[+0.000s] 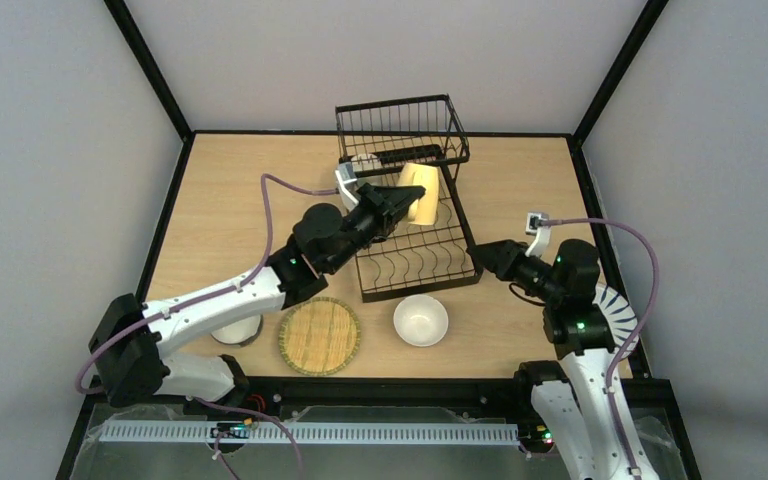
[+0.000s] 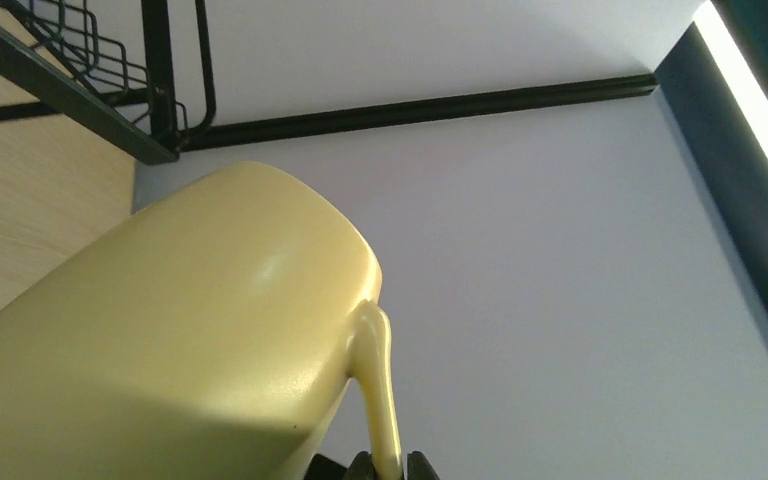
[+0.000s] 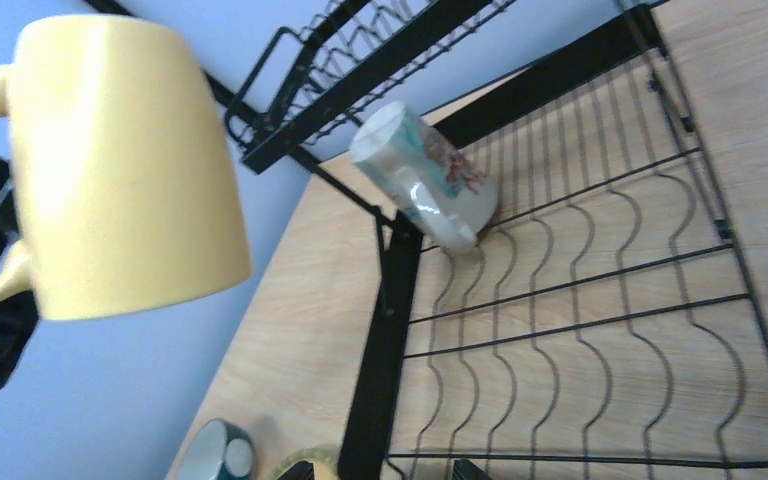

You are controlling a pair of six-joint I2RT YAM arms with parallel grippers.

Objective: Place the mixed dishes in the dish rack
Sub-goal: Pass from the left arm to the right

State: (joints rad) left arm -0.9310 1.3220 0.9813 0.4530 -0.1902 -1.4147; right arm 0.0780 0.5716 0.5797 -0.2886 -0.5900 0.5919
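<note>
Yellow and hung by its handle: the mug (image 1: 422, 195) above the dish rack (image 1: 415, 290)

Clear of the bench (image 1: 230, 200), the mug hangs in the air over the rack's flat lower tray, toward its far end and just short of the raised basket tier. Its handle (image 2: 380, 380) points back at the left gripper (image 1: 405, 202), which is pinched tight on that thin loop — the wrist view shows the fingertips closed on either side of it. The mug's body therefore sits just beyond the gripper tips. Its long axis is tipped over rather than upright, running roughly from the tray's near side toward the basket. I cannot tell which end is the mouth.

The mug is in front of the basket, not over it. It goes right next, as I judge it, to be handed over to the right gripper. A patterned cup (image 3: 425, 180) rests at the tray's far left corner.

The right gripper (image 1: 480, 256) stands at the tray's near right corner with jaws apart and nothing in them, well apart from the mug — the left arm is plainly the nearer.
</note>
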